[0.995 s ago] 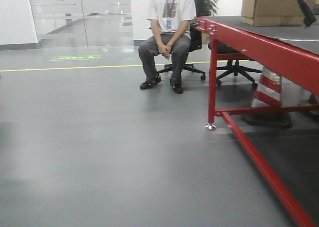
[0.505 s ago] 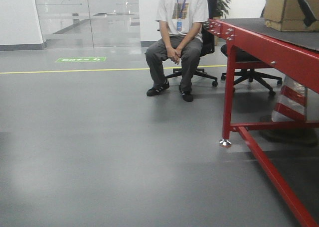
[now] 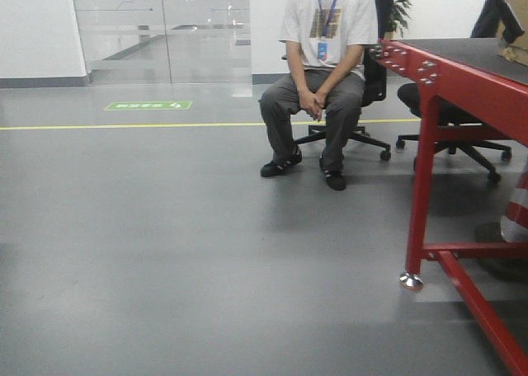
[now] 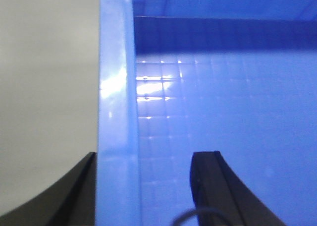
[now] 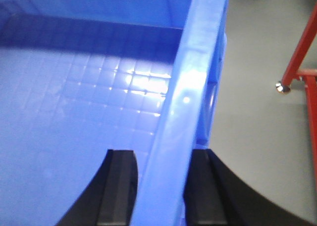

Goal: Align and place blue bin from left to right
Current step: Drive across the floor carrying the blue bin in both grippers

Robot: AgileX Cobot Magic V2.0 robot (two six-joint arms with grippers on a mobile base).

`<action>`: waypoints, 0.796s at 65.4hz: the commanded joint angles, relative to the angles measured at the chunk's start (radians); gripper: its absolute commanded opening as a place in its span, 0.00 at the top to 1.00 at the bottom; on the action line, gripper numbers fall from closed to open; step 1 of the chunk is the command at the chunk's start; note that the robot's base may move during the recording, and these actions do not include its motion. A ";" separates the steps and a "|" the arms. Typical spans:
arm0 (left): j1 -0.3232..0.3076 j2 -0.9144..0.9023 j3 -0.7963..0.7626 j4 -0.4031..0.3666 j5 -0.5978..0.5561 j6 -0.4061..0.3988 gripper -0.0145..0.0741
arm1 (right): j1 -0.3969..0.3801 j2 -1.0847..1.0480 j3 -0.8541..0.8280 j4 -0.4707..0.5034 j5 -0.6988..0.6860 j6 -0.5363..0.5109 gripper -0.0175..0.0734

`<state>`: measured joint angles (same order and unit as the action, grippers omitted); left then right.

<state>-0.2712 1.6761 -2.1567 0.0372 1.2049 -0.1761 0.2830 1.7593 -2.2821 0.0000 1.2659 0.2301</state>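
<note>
1. Looking down the left wrist camera, I see the blue bin (image 4: 116,87) with its left wall running straight away from the lens. The gridded floor lies to the right and the far wall crosses the top.
2. The right wrist camera shows the opposite wall leaning up and to the right, with the same gridded floor and far wall. So the bin spans between my two arms, with its open top facing up.
3. Both views crop the bin, so I cannot tell which side is the long one.
4. The left gripper (image 4: 148,155) straddles the left wall. Its outer finger (image 4: 74,196) lies against the wall, while a strip of bin floor shows beside the inner finger (image 4: 213,186). I cannot tell whether it is clamped.
5. The right gripper (image 5: 159,154) pinches the right wall, with one finger tight on each face.
6. Grey floor (image 4: 44,87) shows outside each wall, but I cannot tell whether the bin rests on it.
7. The front camera does not show the bin at all. It shows a seated person (image 3: 326,63) with the head cut off, and a red table (image 3: 425,170) cropped at the right. A cardboard box (image 3: 518,30) on the table is barely in frame.
8. The table's foot (image 5: 283,87) lies near the bin's right wall.
</note>
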 commanded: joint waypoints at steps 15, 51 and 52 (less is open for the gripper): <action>-0.025 -0.037 -0.022 -0.085 -0.055 0.041 0.96 | -0.002 -0.003 -0.013 -0.025 -0.142 0.023 0.88; -0.025 -0.037 -0.022 -0.048 -0.108 0.041 0.96 | -0.002 -0.003 -0.013 -0.024 -0.153 0.023 0.88; -0.025 -0.037 -0.022 -0.048 -0.112 0.041 0.96 | -0.002 -0.003 -0.013 -0.024 -0.153 0.023 0.88</action>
<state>-0.2712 1.6761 -2.1567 0.0646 1.1842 -0.1761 0.2830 1.7638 -2.2821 0.0093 1.2299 0.2301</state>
